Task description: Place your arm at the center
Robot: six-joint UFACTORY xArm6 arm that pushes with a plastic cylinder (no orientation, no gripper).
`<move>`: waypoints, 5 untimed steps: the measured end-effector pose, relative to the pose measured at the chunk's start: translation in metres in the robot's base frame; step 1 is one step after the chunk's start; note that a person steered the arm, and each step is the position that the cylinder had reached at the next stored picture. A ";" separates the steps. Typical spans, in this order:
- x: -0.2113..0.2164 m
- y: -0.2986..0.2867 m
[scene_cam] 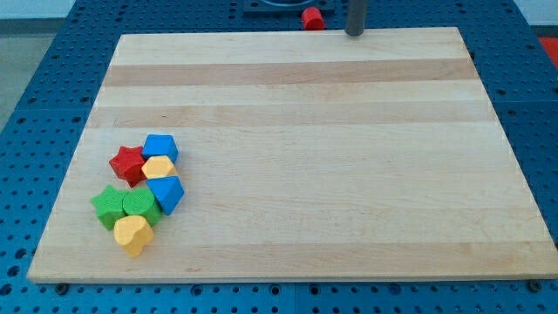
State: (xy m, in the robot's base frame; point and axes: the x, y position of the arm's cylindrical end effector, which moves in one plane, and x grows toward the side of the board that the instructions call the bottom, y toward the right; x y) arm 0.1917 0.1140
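My tip (355, 33) is at the view's top edge of the wooden board (331, 157), right of centre, far from the cluster of blocks. A red block (313, 17) lies just off the board's top edge, a little left of my tip. At the board's lower left sits a tight cluster: a red star block (127, 163), a blue block (160, 146), a yellow block (159, 167), a second blue block (166, 193), a green star block (107, 205), a green block (139, 205) and a yellow heart block (133, 234).
The board lies on a blue perforated table (52, 96) that shows on all sides.
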 end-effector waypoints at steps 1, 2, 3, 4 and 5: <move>0.000 0.000; 0.000 0.003; 0.045 -0.026; 0.091 -0.051; 0.117 -0.063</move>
State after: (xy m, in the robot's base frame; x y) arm 0.3086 0.0510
